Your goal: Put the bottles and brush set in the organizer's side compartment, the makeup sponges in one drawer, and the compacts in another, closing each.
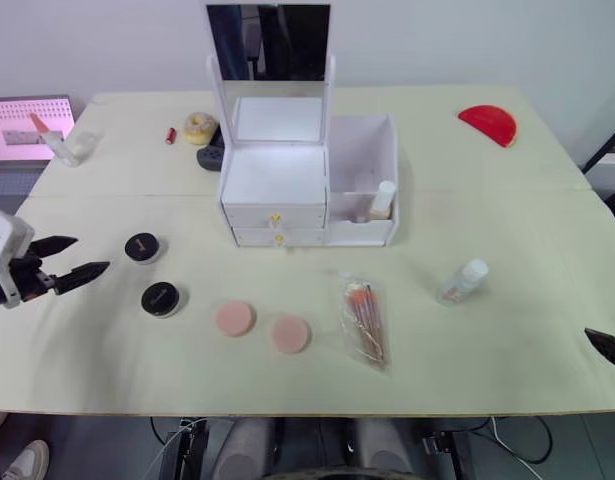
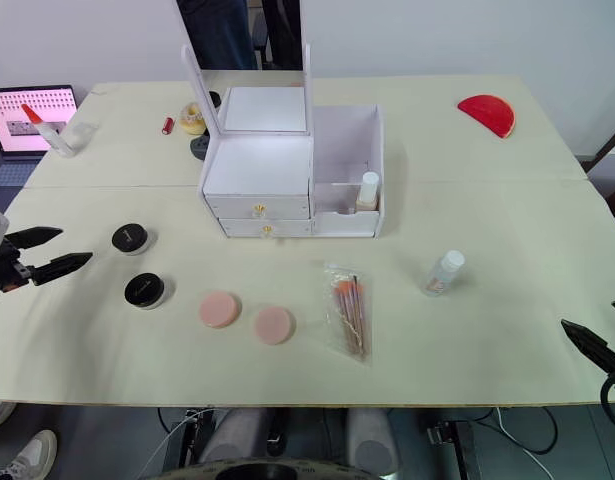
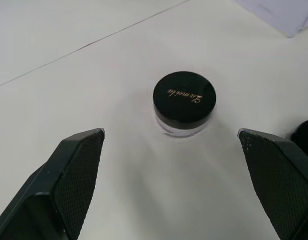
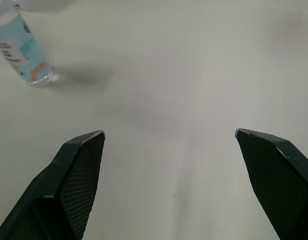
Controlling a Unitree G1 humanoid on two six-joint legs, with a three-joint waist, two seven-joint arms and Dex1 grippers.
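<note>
Grippers: left gripper (image 1: 75, 258) hangs empty over the table's left edge with its black fingers spread wide; right gripper (image 4: 169, 140) sits low at the right edge, likewise parted and empty.
Compacts: nearest the left gripper, one compact (image 3: 184, 98) lies straight ahead of its fingertips and centred between them, apart from both pads, which reads as a line-up for a grasp; the second compact (image 1: 160, 297) lies just beside the first, toward the near table edge.
Lettering: gold cursive script on the black lid, too fine to read with certainty.
Makeup sponges: two pink discs (image 1: 234, 318) (image 1: 289, 334) lying flat side by side, beyond the compacts from the left gripper, toward the table's middle.
Brush set: clear pouch (image 1: 366, 322) flat on the table between the two grippers, orange-pink tips toward the organizer.
Clear bottle: clear bottle (image 4: 21, 42) standing upright, ahead of the right gripper and off its centre line, not yet lined up for pickup; blue and orange label print, unreadable.
Organizer: organizer (image 1: 275, 185) is farthest from both grippers, mirror upright, both gold-knobbed drawers shut, so neither is ready to receive anything.
Side compartment: side compartment (image 1: 363, 150) on the organizer's right; tan bottle (image 1: 383, 199) already stands upright inside at the lower front wall.
Remaining, by judgement: clear bottle, brush set, sponges and compacts all outstanding.
</note>
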